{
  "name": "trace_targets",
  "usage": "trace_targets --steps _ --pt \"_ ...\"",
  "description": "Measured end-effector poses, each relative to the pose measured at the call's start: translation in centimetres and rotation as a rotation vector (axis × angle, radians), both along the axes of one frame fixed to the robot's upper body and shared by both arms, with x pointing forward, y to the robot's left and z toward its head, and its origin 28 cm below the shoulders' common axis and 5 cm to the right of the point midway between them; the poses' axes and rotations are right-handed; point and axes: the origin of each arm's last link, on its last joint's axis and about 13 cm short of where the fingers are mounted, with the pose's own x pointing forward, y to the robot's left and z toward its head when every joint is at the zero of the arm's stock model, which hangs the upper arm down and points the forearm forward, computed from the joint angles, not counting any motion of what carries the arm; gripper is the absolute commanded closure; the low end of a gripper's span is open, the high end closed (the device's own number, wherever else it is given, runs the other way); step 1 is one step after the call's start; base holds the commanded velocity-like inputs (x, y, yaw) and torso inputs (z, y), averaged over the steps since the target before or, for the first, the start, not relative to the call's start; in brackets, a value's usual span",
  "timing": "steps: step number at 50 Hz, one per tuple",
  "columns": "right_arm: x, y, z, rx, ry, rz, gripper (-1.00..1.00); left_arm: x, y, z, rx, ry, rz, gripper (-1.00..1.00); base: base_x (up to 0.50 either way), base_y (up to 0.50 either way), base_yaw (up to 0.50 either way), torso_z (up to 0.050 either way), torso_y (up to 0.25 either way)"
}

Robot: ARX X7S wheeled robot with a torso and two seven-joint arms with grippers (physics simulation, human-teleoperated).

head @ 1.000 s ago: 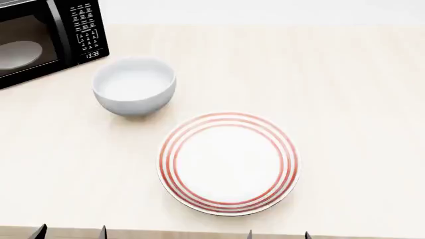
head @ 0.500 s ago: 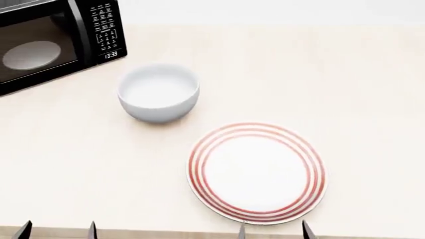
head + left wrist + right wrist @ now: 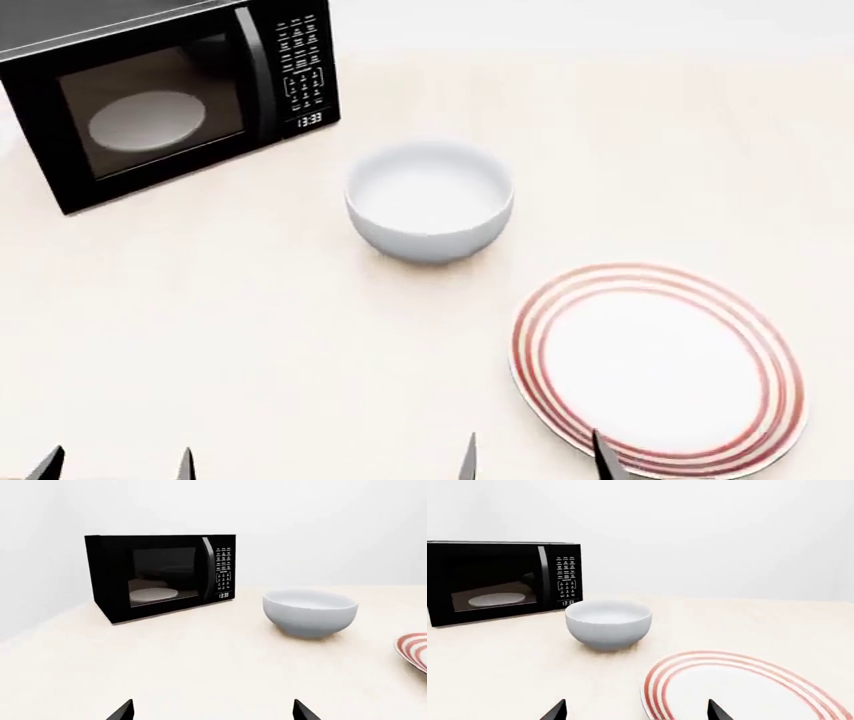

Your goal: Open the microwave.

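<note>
The black microwave stands at the far left of the table, door shut, with a white turntable behind the tinted window, a vertical black handle and a button panel showing 13:33. It also shows in the left wrist view and the right wrist view. My left gripper is open and empty at the near table edge, far from the microwave; its fingertips show in the left wrist view. My right gripper is open and empty over the plate's near-left rim.
A white bowl sits right of the microwave, between it and the grippers' side. A white plate with red rings lies near right. The light wood table runs to a white back wall.
The head view has swung left: the microwave, bowl and plate have all shifted right in the picture, and the whole microwave front now shows. Nothing on the table has moved.
</note>
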Motion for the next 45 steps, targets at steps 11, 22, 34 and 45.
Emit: trace_targets --steps 11,22,34,45 --pt "0.26 0.2 0.01 0.008 -0.004 0.017 -1.0 0.01 -0.04 -0.06 0.005 0.0 0.002 -1.0 0.29 0.38 0.0 0.0 0.0" --pt "0.38 0.24 -0.06 0.017 -0.001 0.027 -1.0 0.06 -0.02 -0.11 0.007 0.002 0.004 -1.0 0.36 0.3 0.0 0.0 0.0" --pt "0.5 0.27 -0.08 0.025 0.001 0.036 -1.0 0.13 -0.01 -0.16 0.009 0.004 0.002 -1.0 0.4 0.18 0.0 0.0 0.0" --pt "0.46 0.3 -0.12 0.026 0.0 0.043 -1.0 0.15 -0.08 -0.22 0.008 0.006 -0.002 -1.0 0.43 0.26 0.0 0.0 0.0"
